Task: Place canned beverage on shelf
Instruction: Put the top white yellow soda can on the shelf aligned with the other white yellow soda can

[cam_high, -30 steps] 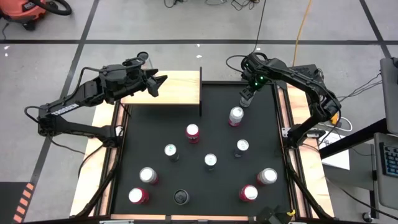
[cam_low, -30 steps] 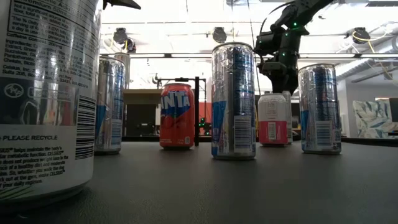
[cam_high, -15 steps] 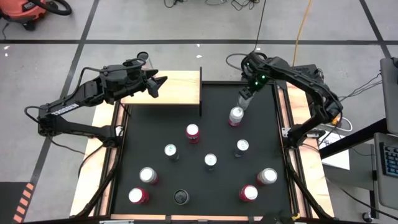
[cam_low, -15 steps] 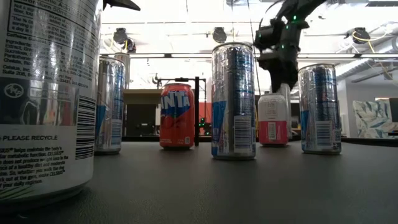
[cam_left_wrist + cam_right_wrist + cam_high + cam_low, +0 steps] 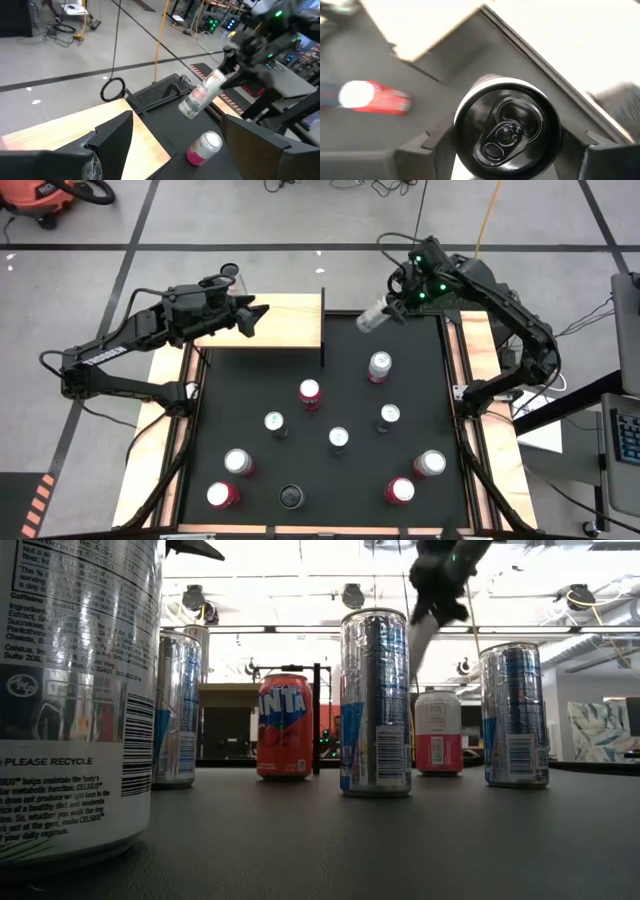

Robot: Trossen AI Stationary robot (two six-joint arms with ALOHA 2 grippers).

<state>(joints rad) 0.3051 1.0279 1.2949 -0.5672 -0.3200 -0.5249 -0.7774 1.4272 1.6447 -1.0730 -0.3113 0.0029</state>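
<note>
Slim can (image 5: 370, 319) lifted clear of the counter (image 5: 440, 395), tilted nearly on its side, just off the shelf's (image 5: 290, 321) right end above the black mat. Pinched by the right gripper (image 5: 388, 310), one finger on each side of the body, tab end facing the wrist camera (image 5: 506, 131). Pale wooden shelf close by toward the left, on thin black supports, top bare but for a dark-topped can at the back edge, toward the left. Left gripper (image 5: 258, 312) hovering over the shelf's left half, fingers spread, holding nothing. Further out, a pink-and-white can (image 5: 379, 366) standing just below the held one, then more cans scattered upright across the mat.

Risks, as a guess: a can carried this far off vertical could slide in a side grip, or land on its edge and roll off the board if not righted first. Black end post (image 5: 322, 326) of the shelf right in the path, so a low approach could clip it. Left arm crowding the landing space.

Hard to make out: held can blurred in the low view (image 5: 421, 640), label unreadable; shelf underside and supports mostly hidden from above.
</note>
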